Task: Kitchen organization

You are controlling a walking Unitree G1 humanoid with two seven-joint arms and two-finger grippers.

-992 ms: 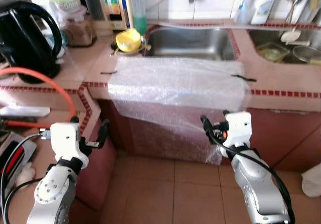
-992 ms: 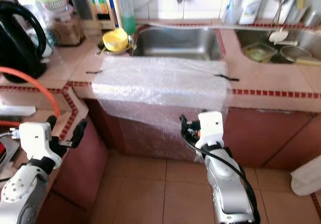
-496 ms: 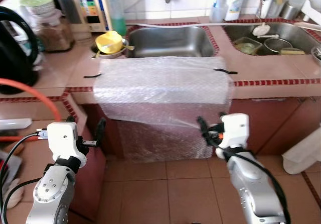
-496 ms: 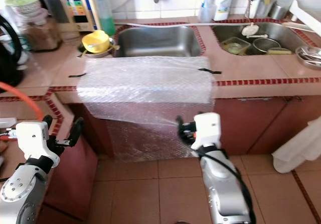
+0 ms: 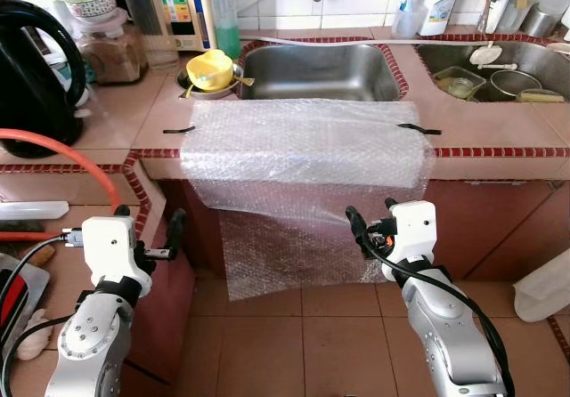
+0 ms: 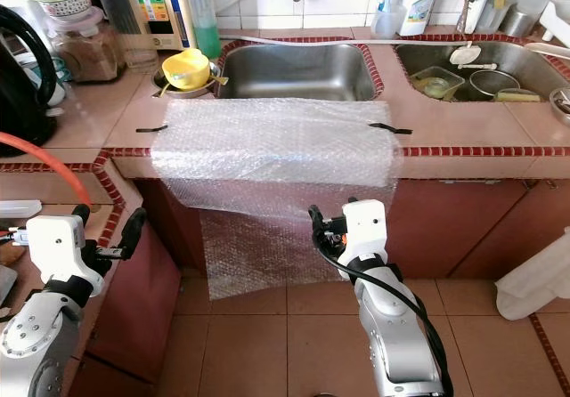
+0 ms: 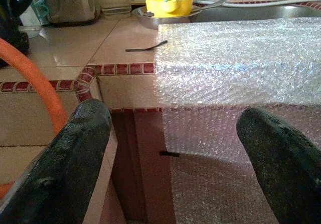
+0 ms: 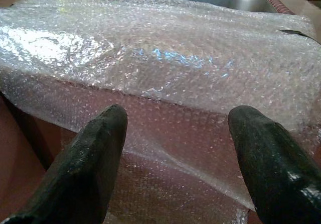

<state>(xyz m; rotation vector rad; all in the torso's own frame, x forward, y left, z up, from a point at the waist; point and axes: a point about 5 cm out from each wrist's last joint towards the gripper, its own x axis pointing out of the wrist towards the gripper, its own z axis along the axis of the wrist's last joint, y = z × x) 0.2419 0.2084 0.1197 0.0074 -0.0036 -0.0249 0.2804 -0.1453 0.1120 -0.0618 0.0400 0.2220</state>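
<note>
- Bubble wrap sheet [image 5: 303, 152] lay flat on the tiled worktop [image 5: 134, 117] in front of the sink [image 5: 321, 69]; its front part hung over the worktop edge and down the cabinet face toward the floor [image 5: 338, 326].
- Strips of black tape [image 5: 178, 131] sat at the sheet's left and right back corners on the worktop.
- My right end effector [image 5: 368, 222] was just in front of the hanging part of the sheet, below the worktop edge, fingers [image 8: 85, 169] spread wide, nothing between them. Contact with the wrap: couldn't tell.
- My left end effector [image 5: 147, 230] was by the left corner of the worktop, apart from the sheet, fingers [image 7: 70, 163] wide apart, holding nothing.
- Yellow cup [image 5: 210, 68] sat in a metal dish just left of the sink, behind the sheet.
- Green bottle [image 5: 223, 14] stood behind the cup at the wall.
- Black kettle [image 5: 40, 76] stood on the far left of the worktop; orange hose [image 5: 80, 152] curved in front of it.
- Second basin [image 5: 499, 72] to the right held dishes.
- White bag [image 5: 543, 286] on the floor at far right.
</note>
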